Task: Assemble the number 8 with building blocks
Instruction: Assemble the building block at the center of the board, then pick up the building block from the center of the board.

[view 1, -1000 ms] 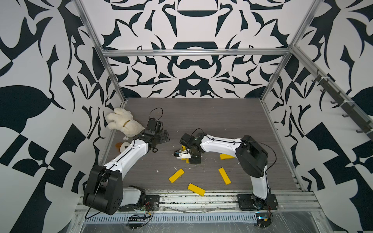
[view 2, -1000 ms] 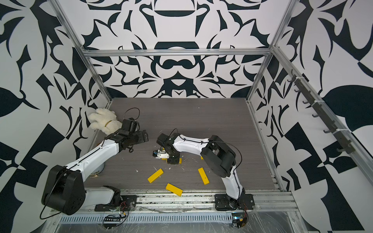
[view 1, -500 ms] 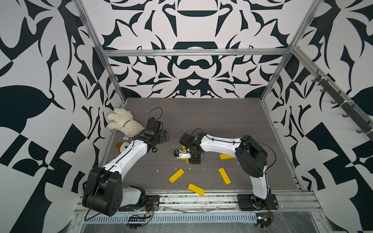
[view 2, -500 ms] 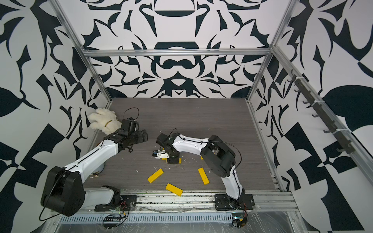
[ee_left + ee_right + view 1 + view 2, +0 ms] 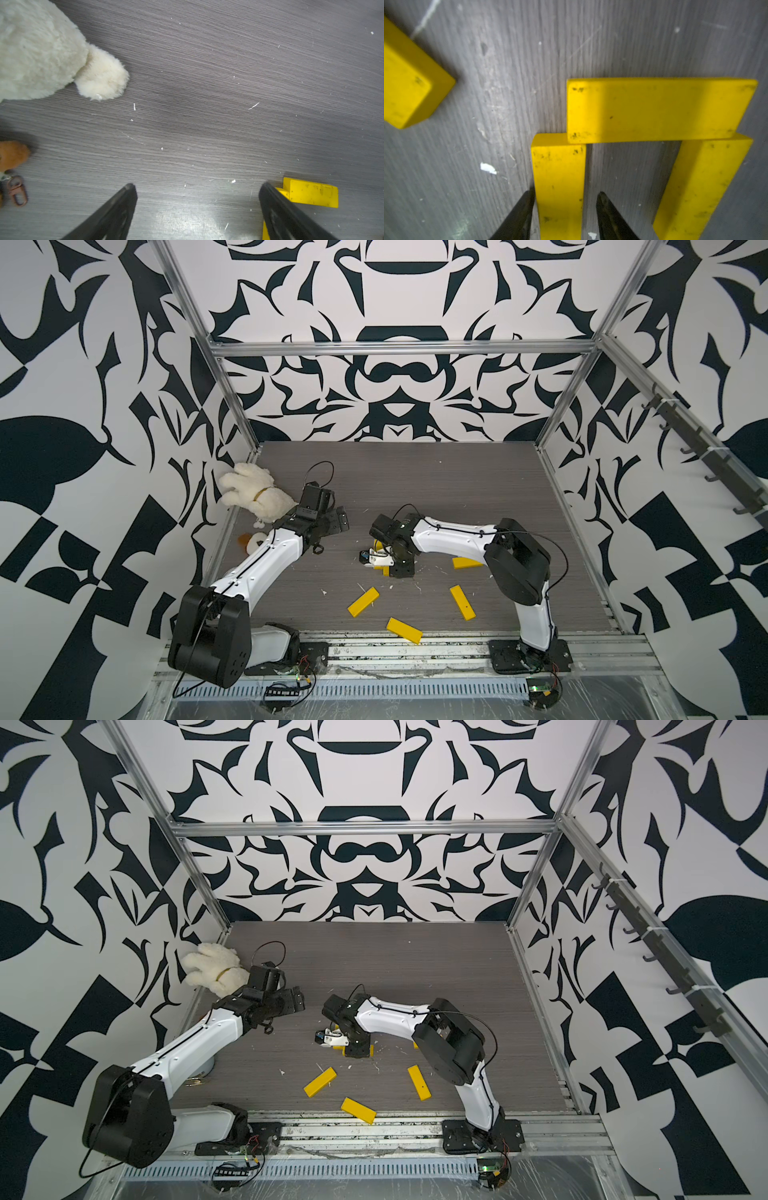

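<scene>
In the right wrist view three yellow building blocks form an arch on the grey floor: a cross bar [image 5: 654,110] lies over the ends of two side bars. My right gripper [image 5: 565,193] straddles the near side bar [image 5: 558,166]. Its jaws are open, one finger against the bar's side and a gap at the other. The other side bar [image 5: 702,187] leans slightly. A fourth block [image 5: 411,83] lies apart. In both top views this gripper [image 5: 388,564] points down mid-floor, hiding most of the arch. My left gripper [image 5: 198,186] is wide open over bare floor, one block end [image 5: 311,193] beside a finger.
Loose yellow blocks lie near the front edge [image 5: 363,601] [image 5: 404,630] [image 5: 462,602], and another sits under the right forearm [image 5: 467,562]. A white plush toy [image 5: 253,493] lies at the left wall beside my left gripper [image 5: 338,518]. A small orange keychain toy [image 5: 12,154] is close by.
The right gripper's jaws have parted around the side bar, which stays on the floor. The left arm has hardly moved.
</scene>
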`<state>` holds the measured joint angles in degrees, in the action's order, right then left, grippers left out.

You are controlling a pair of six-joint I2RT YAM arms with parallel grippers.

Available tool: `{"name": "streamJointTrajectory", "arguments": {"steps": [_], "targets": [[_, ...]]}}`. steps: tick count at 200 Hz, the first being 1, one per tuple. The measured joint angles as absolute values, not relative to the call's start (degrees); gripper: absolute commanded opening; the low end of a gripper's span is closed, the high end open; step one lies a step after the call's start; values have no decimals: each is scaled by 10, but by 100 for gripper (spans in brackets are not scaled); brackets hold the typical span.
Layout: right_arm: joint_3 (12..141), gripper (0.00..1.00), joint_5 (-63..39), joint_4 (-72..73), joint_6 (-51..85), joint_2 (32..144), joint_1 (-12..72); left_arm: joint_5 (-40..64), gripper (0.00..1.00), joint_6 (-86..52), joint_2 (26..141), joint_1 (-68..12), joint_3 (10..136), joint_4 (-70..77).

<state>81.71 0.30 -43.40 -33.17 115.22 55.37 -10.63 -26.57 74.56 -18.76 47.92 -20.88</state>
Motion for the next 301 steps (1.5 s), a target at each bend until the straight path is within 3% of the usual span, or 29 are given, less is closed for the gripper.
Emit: {"name": "streamJointTrajectory", "arguments": {"steps": [52,88,116,146,173,194,223,301], "targets": [[817,64,11,-434,-330,1133,554,-108,99,-272,734,-187,479,-222],[805,69,29,-418,-324,1051,554,-125,100,-271,640,-187,469,-227],[789,69,50,-400,-303,998,552,-121,93,-267,598,-187,483,-273],[749,76,98,-381,-218,945,526,-97,88,-287,580,-201,487,-338],[703,79,89,-354,-104,868,436,-126,90,-307,579,-308,490,-397],[665,80,88,-354,-40,792,381,-161,91,-318,643,-414,520,-462],[656,80,87,-367,8,732,375,-182,87,-350,724,-476,530,-504],[573,81,66,-390,59,670,344,-215,86,-466,791,-642,517,-563]]}}
